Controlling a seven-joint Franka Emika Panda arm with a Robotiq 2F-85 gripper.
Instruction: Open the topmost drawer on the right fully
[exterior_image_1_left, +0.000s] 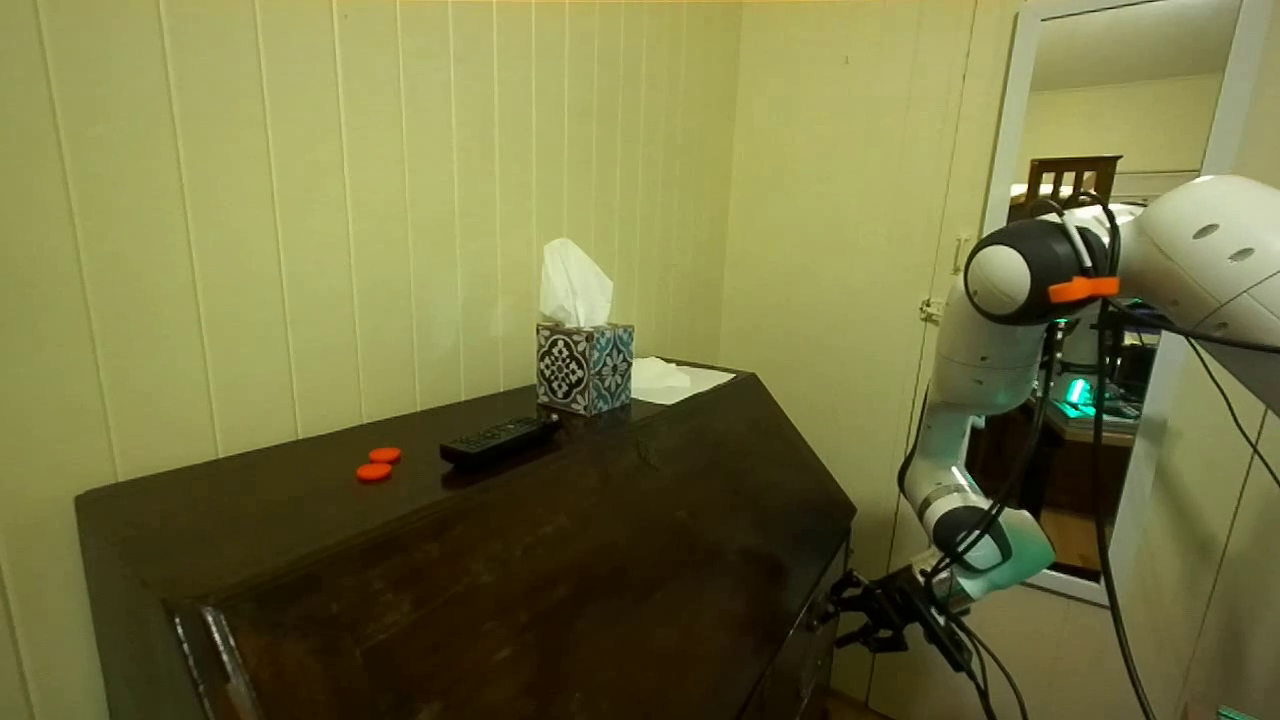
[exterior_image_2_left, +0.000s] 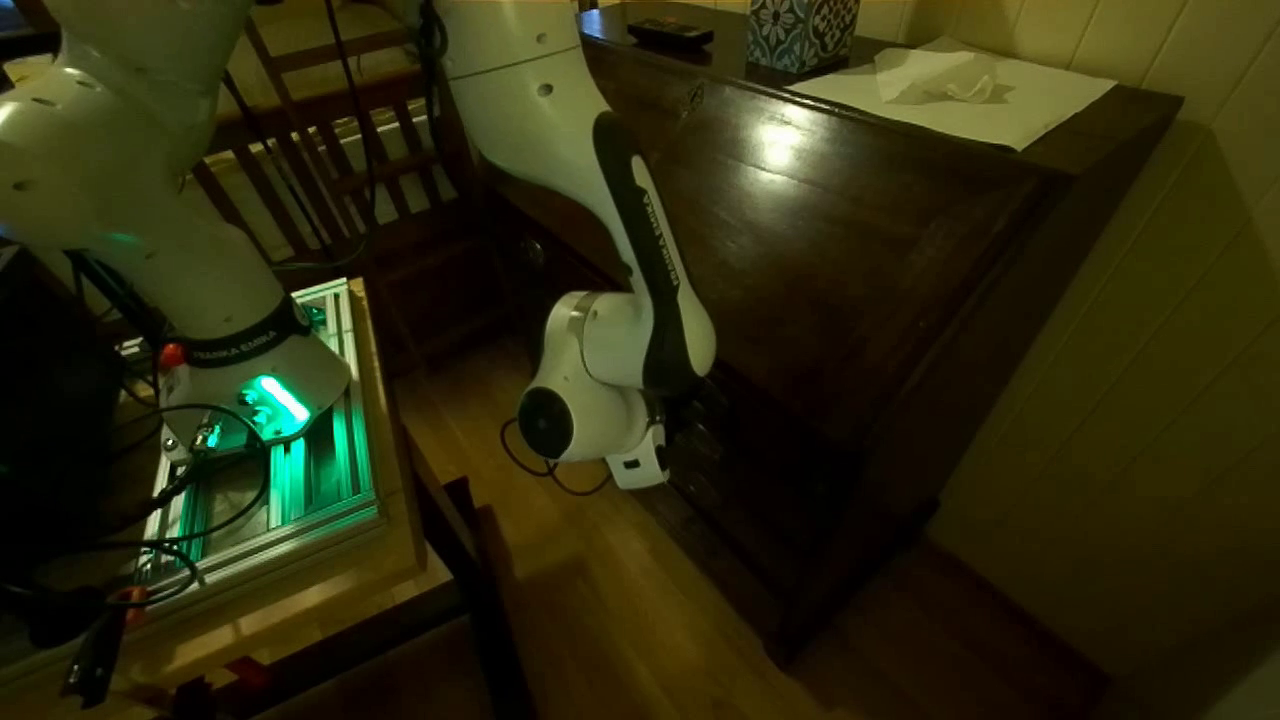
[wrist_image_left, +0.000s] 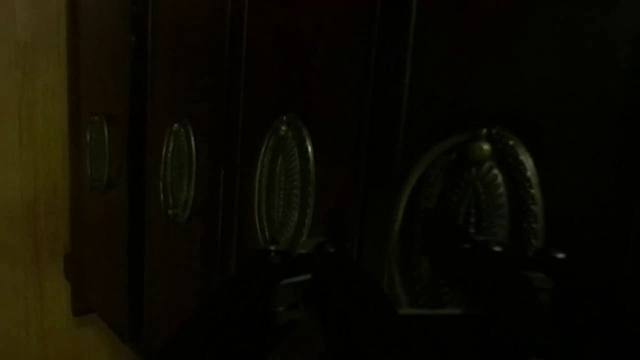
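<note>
Topmost drawer (wrist_image_left: 450, 85) on the right sits in the dark table (exterior_image_1_left: 280, 500), under the slanted front (exterior_image_1_left: 560, 590); it's dim down there, but the drawer is still fully shut. Its oval handle (wrist_image_left: 492, 200) looms largest in the wrist view, and three more oval pulls (wrist_image_left: 178, 172) line up between it and the floor (wrist_image_left: 35, 175). The claw (exterior_image_1_left: 842, 617) is right at the drawer's face with its fingers spread apart, one of them crossing in front of part of that handle; whether it touches, the dark hides. Up top, a patterned tissue box (exterior_image_1_left: 585, 370) stands upright between a black remote (exterior_image_1_left: 498, 440) and some white paper (exterior_image_1_left: 700, 384) with a crumpled tissue (exterior_image_2_left: 930, 76) on it. Two orange-red discs (exterior_image_1_left: 374, 472) lie close together near the remote.
</note>
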